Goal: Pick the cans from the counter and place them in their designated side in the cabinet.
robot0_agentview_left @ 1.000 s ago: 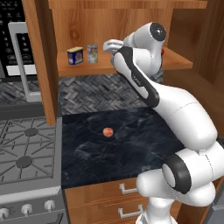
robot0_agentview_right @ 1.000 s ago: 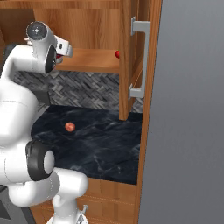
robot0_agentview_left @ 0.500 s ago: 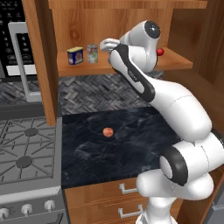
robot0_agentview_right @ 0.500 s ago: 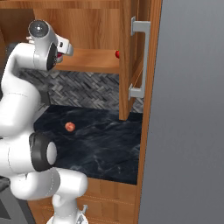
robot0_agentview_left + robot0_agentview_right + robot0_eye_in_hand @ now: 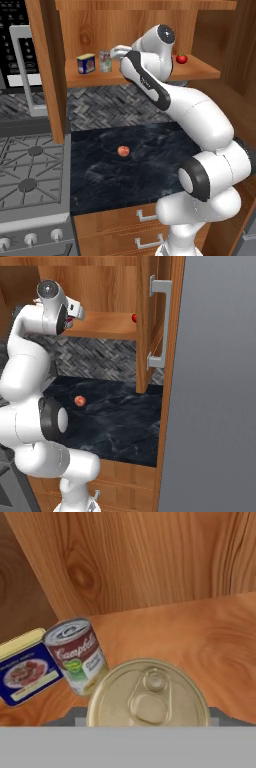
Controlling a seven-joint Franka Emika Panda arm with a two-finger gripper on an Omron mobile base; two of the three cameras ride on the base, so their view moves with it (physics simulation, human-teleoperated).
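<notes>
While the fingers [image 5: 116,52] seemingly hold a can [image 5: 148,694], red-labelled can [image 5: 76,653] and tin [image 5: 25,666] crowd left.

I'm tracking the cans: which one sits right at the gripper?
The can seen from above, its gold pull-tab lid nearest the hand camera. The Campbell's can stands upright further back beside the blue tin.

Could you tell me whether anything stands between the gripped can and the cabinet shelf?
Nothing visible does. The gold-lidded pull-tab can in the gripper is over bare wooden shelf; the red-and-white labelled can and blue-and-yellow tin stand to one side, apart.
</notes>
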